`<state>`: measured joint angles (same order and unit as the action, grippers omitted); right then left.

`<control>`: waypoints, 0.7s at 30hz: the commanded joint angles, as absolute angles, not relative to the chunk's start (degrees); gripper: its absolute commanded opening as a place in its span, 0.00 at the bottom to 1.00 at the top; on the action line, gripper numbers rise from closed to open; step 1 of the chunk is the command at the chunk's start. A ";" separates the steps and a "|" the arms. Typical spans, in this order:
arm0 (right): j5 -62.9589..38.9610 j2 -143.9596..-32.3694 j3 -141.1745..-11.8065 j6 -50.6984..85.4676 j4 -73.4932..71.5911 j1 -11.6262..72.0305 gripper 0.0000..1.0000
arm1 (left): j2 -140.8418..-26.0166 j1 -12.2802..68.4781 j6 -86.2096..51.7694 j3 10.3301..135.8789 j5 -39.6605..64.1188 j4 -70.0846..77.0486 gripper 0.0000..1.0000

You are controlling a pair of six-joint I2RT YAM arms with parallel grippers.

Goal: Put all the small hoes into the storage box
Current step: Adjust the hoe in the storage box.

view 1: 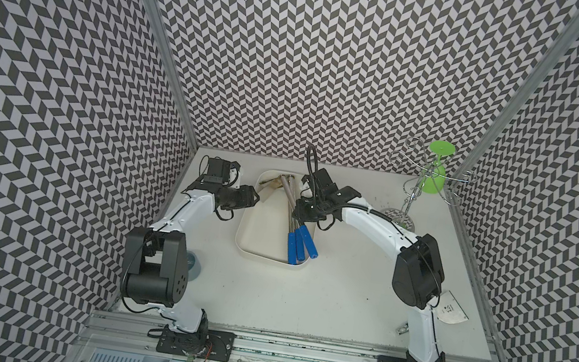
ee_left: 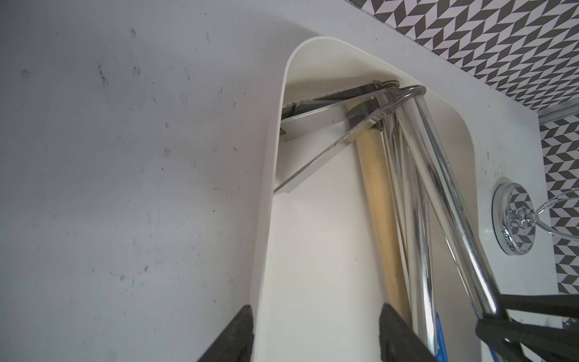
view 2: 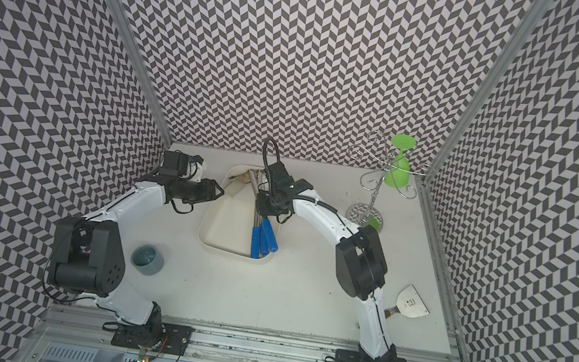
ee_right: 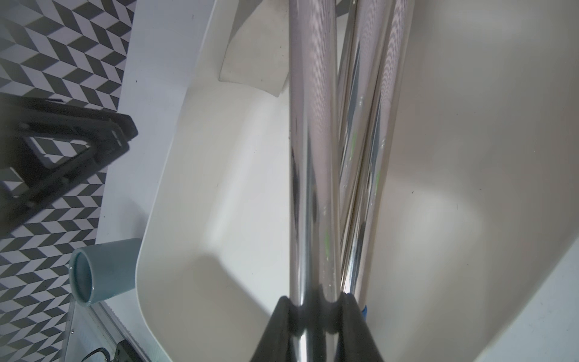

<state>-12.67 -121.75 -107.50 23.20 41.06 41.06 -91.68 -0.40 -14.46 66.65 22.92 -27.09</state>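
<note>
The cream-white storage box (view 1: 245,230) (view 2: 208,226) lies at the back middle of the table. Three chrome-shafted hoes with blue handles (view 1: 299,245) lie bundled along its right side. My right gripper (ee_right: 315,301) (view 1: 299,212) is shut on the chrome shaft of one small hoe (ee_right: 313,156) (ee_left: 463,238), well above the box floor. My left gripper (ee_left: 316,313) (view 1: 256,198) is open and straddles the box's left wall (ee_left: 272,200), one finger outside over the table, one inside. It holds nothing.
A wooden-handled tool (ee_left: 376,194) also lies in the box. A chrome rack with a green glass (view 1: 435,172) stands at the back right. A grey-blue cup (view 2: 147,260) lies near the left arm. A metal scraper (view 2: 411,303) lies by the right arm.
</note>
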 commanded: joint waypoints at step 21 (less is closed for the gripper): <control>-21.86 -123.62 -105.17 24.27 32.96 40.62 0.29 | -91.30 0.05 -14.85 66.23 21.03 -25.91 0.65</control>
<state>-20.58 -125.71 -105.78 25.10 35.90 40.95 -91.68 -0.23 -14.90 66.26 22.92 -26.87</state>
